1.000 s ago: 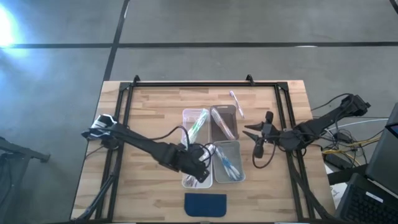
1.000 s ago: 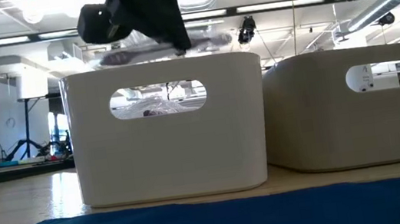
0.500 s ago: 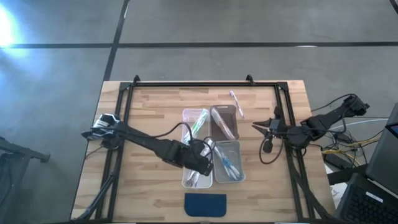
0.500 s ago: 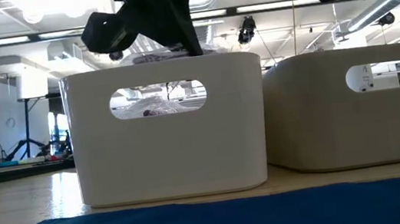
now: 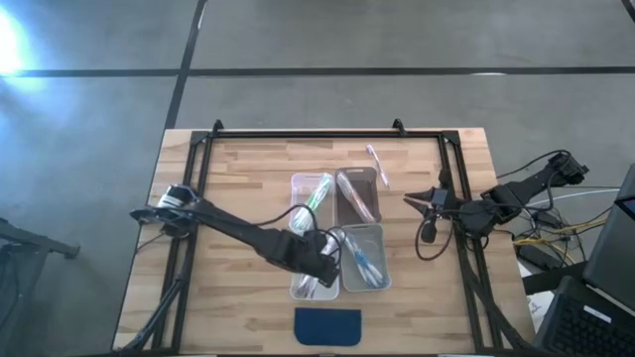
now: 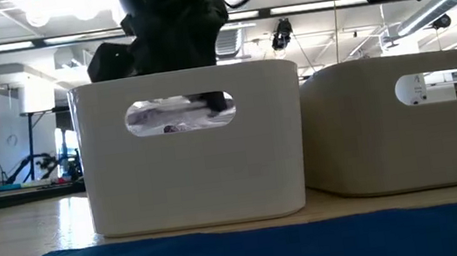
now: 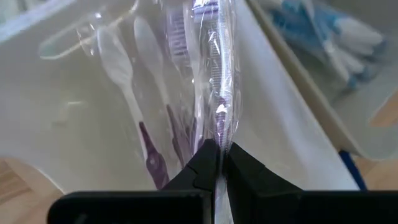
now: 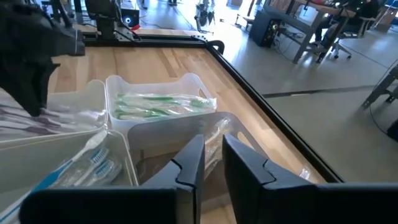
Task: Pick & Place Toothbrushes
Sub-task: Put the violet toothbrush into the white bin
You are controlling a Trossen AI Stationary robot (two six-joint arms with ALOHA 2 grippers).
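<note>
— Since a moment ago the left gripper [image 5: 322,266] has dropped lower into the front-left bin [image 5: 314,288]; the wrapped toothbrush [image 7: 219,74] it carried above the rim now sits inside, seen through the handle slot in the low view. Has the right one moved?

— Slightly. The right gripper [image 5: 415,201] has pulled back toward the table's right edge. It hangs above the wood, clear of the bins, its fingers [image 8: 188,163] a narrow gap apart with nothing between them.

— And the left claw's state?

— Pinched tight on the clear wrapper of that purple-accented toothbrush, with more purple toothbrushes [image 7: 149,149] lying against the bin wall just beside it.

— What surrounds it?

— Four bins clustered at the table's middle. The back-left bin [image 5: 311,190] holds green toothbrushes [image 8: 158,104], the front-right bin [image 5: 362,256] blue toothbrushes [image 5: 363,262], and the back-right bin [image 5: 358,194] pinkish ones, hard to make out. One loose toothbrush [image 5: 377,165] lies on the wood behind the bins. A dark blue pad [image 5: 328,325] sits at the front edge.

— The left arm's pose?

— Stretched diagonally from the table's left side, wrist angled down over the bin, a cable looping above it.
</note>
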